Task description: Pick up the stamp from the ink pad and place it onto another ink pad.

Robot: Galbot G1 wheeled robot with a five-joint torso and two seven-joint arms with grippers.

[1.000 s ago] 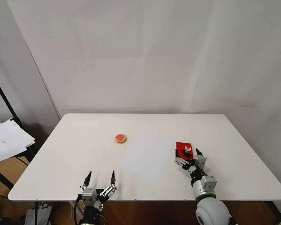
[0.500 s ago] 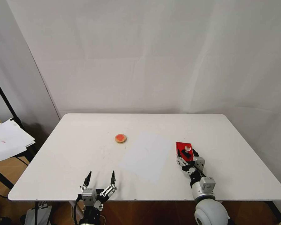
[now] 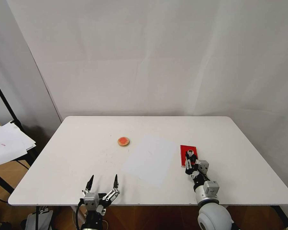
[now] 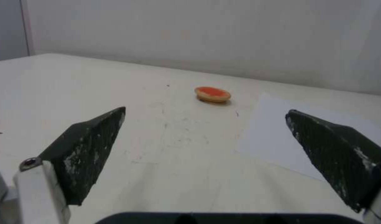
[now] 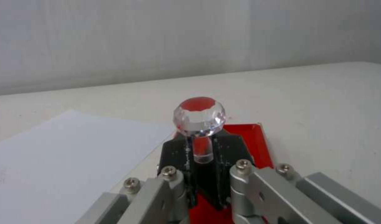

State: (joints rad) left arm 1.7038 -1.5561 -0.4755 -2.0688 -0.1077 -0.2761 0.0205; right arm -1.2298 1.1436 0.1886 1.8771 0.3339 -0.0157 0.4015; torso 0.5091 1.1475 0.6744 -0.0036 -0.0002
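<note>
**Stamp gripped on the red pad**

Stamp (image 5: 200,124) — tiny, black-based, with a clear faceted knob — stood on the flat red rectangular ink pad (image 3: 184,151) at the table's (image 3: 230,140) right side. The right gripper (image 3: 190,157) had its jaws closed narrowly around the stem below the knob. The left gripper (image 3: 102,182) hovered at the near edge, jaws wide — well apart from the small round tan ink pad (image 3: 124,141).

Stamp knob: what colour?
Clear faceted glass, reflecting red from the ink pad; the stamp shows best in the right wrist view.
</note>
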